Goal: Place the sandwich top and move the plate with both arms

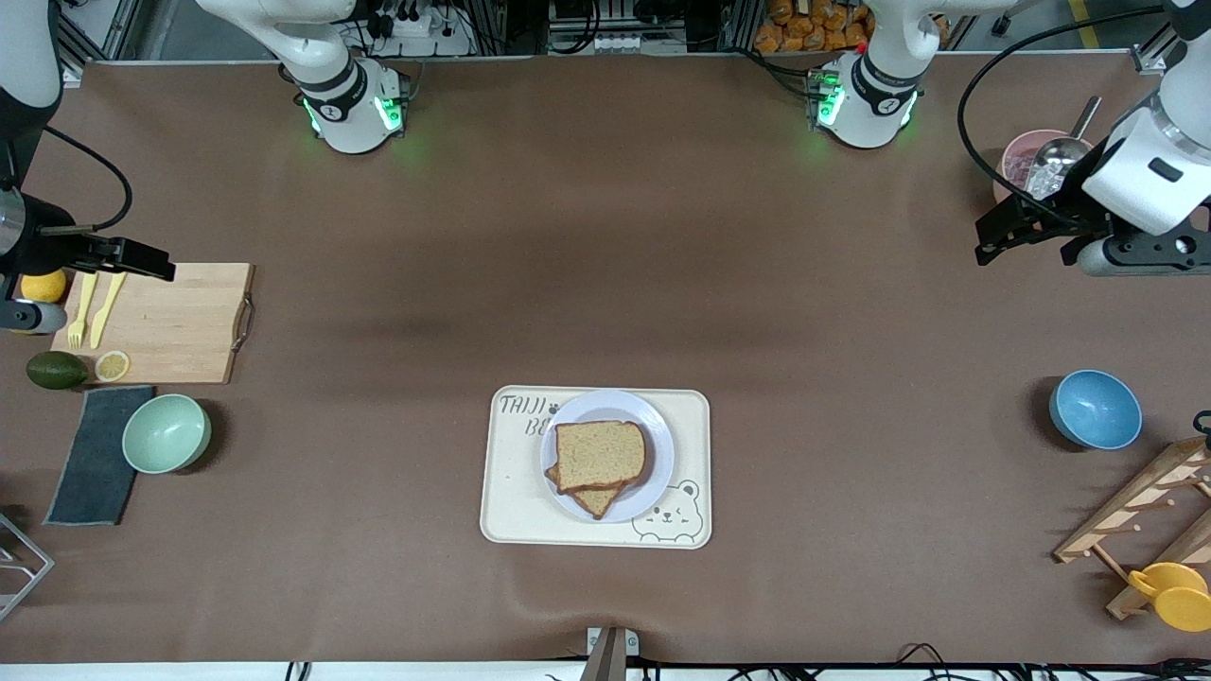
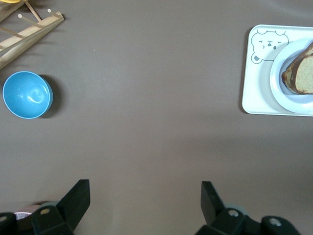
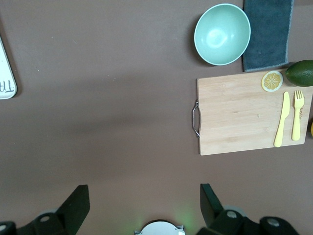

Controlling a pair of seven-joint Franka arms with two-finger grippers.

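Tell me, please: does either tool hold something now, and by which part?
Nothing is held. The left tool hangs open near the pink bowl; the right tool hangs open over the cutting board.

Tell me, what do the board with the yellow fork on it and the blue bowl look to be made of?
The board looks like pale wood or bamboo: matte, with visible grain strips and a metal handle. The blue bowl has a smooth, slightly glossy inside with soft highlights; plastic or glazed ceramic, the look leaves that open.
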